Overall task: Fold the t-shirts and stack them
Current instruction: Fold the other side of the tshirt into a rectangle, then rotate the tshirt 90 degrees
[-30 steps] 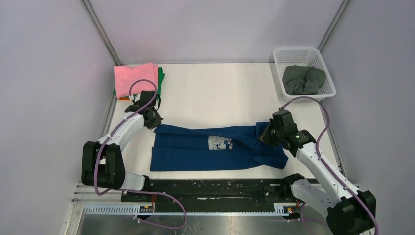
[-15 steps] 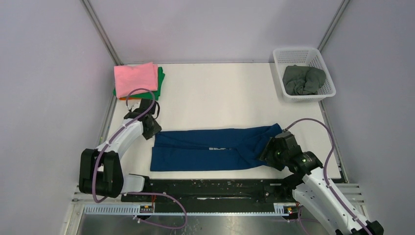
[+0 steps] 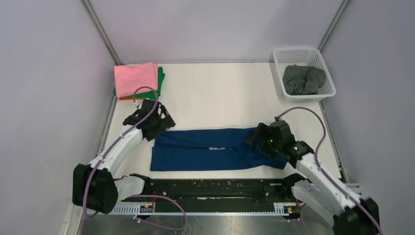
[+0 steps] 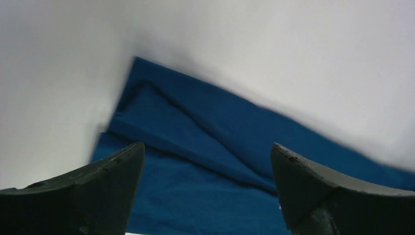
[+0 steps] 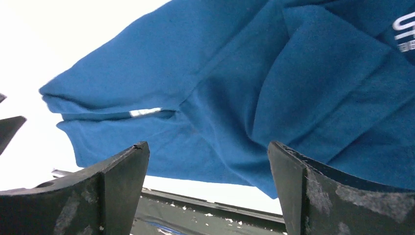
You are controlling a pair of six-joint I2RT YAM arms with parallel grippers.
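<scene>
Seeing left gripper (image 4: 206, 145) and right gripper (image 5: 208, 144) both spread wide, holding nothing, above the ends of the navy t-shirt (image 3: 215, 149) stripped along the table (image 3: 220, 98) near edge, I worry a one-layer pinch undoes the fold.

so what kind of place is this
Probably a robot test booth: plain grey walls boxing in a white table, two arms bolted to its near edge, a blue shirt laid out.

Soft, even light casts faint shadows; the left wrist view is blurred, and the table (image 5: 29, 39) glares white in the right one.
</scene>
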